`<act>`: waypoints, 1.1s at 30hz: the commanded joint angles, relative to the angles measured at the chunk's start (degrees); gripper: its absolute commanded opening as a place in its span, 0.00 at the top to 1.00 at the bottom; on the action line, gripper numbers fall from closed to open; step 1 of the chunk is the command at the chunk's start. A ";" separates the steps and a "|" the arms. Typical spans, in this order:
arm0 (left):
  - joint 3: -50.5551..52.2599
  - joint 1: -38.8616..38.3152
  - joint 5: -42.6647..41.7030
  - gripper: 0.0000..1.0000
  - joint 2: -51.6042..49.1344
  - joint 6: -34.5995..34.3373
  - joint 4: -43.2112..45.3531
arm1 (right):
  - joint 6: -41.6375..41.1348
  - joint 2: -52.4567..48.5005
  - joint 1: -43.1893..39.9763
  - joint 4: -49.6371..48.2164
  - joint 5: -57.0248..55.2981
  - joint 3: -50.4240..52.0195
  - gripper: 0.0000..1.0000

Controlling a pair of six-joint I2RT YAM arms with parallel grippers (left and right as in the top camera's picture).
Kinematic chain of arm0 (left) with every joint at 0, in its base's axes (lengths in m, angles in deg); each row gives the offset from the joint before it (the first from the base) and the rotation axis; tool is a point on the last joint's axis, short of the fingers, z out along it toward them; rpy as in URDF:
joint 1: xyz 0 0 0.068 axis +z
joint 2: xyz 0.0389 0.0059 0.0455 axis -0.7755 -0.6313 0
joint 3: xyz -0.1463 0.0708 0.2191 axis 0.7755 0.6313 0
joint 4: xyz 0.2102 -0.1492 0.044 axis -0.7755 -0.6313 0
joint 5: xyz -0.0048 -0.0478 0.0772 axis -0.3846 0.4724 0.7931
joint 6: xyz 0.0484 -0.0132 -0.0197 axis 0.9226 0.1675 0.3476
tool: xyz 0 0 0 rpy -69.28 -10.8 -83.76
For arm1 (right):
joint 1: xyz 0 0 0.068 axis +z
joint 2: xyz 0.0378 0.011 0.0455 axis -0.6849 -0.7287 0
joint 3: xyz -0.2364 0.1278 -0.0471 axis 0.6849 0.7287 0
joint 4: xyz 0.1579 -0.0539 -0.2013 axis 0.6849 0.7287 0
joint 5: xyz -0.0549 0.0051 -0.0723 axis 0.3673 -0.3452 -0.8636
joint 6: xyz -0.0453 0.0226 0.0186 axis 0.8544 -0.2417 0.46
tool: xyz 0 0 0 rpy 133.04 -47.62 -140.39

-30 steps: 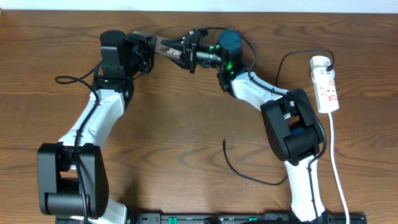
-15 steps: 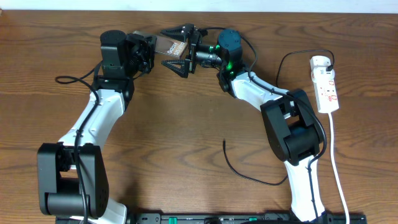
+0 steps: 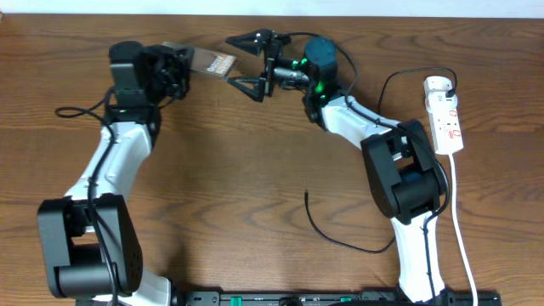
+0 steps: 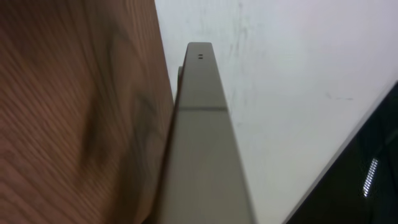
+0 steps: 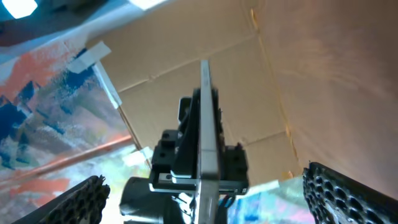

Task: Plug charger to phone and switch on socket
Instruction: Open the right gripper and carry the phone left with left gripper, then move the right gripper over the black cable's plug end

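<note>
My left gripper point(image 3: 183, 66) is shut on the phone point(image 3: 214, 64), a bronze-brown slab held above the table's far edge. In the left wrist view the phone point(image 4: 202, 137) runs edge-on straight away from the camera, and my own fingers there are hidden. My right gripper point(image 3: 229, 61) stands wide open, its fingertips on either side of the phone's free end without touching it. The right wrist view shows its two fingers point(image 5: 81, 199) far apart and the phone point(image 5: 207, 118) edge-on between them. The charger point(image 3: 327, 234), a thin black cable, lies on the table with its free tip point(image 3: 306, 194) bare. The socket point(image 3: 446, 115) lies at the right.
A white adapter point(image 3: 439, 85) sits at the socket's far end and a white cord point(image 3: 459, 221) runs from the strip toward the front edge. The black cable loops up to the adapter point(image 3: 399, 76). Both arm bases stand at the table's front.
My right gripper has opened off the phone and stayed wide open. The left arm has drawn back to the left with the phone in its grip.
</note>
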 commanded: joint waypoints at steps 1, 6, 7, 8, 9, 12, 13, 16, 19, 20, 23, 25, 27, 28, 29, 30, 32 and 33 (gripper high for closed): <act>-0.52 3.56 -11.17 0.93 0.28 1.79 1.07 | 7.65 0.37 -1.84 2.54 0.22 -0.48 0.01; -0.52 7.85 -25.42 0.93 0.28 4.96 5.92 | 20.59 0.37 -3.52 12.31 1.29 -0.48 0.01; -0.52 8.33 -28.57 0.93 0.28 5.35 7.30 | 23.93 0.37 -3.85 14.99 1.42 -0.48 0.01; -0.52 8.68 -31.63 0.93 0.28 5.73 8.39 | 27.21 0.37 -4.17 17.92 1.51 -0.48 0.01; -0.52 8.94 -34.51 0.93 0.28 5.90 9.11 | 30.51 0.37 -4.46 20.96 1.64 -0.48 0.01; -0.52 9.03 -41.97 0.93 0.28 7.21 10.27 | 39.71 0.37 -5.22 30.27 2.05 -0.48 0.01; -0.52 9.03 -44.19 0.93 0.28 8.09 10.27 | 43.17 0.37 -5.40 33.64 2.03 -0.48 0.01; -0.52 9.01 -50.49 0.93 0.28 11.04 10.19 | 50.62 0.37 -5.79 41.51 1.75 -0.55 0.01; -0.52 8.92 -54.66 0.93 0.28 13.53 10.19 | 58.25 0.94 -6.01 50.77 -1.84 -0.81 0.01; -0.52 8.92 -55.63 0.93 0.28 14.43 10.19 | 60.96 1.46 -6.03 54.62 -4.11 -1.20 0.01; -0.52 8.92 -57.37 0.93 0.28 14.97 10.16 | 69.64 3.32 -6.03 69.05 -15.28 -4.00 0.01; -0.52 8.92 -58.49 0.93 0.28 16.48 10.16 | 73.94 4.76 -6.03 77.92 -23.26 -6.91 0.01; -0.52 8.90 -60.06 0.93 0.26 18.58 10.14 | 77.31 6.36 -5.99 86.68 -32.37 -10.82 0.01; -0.52 8.81 -60.89 0.93 0.26 19.43 10.12 | 78.31 7.15 -5.99 90.25 -36.33 -12.63 0.01; -0.50 8.72 -60.98 0.93 0.26 19.87 9.81 | 79.10 7.91 -5.99 93.46 -40.11 -14.36 0.01; -0.50 8.59 -60.98 0.93 0.26 19.91 9.51 | 79.65 8.70 -5.99 96.35 -43.41 -16.00 0.01; -0.50 8.04 -60.98 0.93 0.20 21.40 9.51 | 79.97 10.34 -5.99 101.88 -49.99 -19.15 0.01; -0.44 7.72 -60.98 0.93 0.17 22.08 9.49 | 79.95 10.99 -5.99 104.04 -52.39 -20.28 0.01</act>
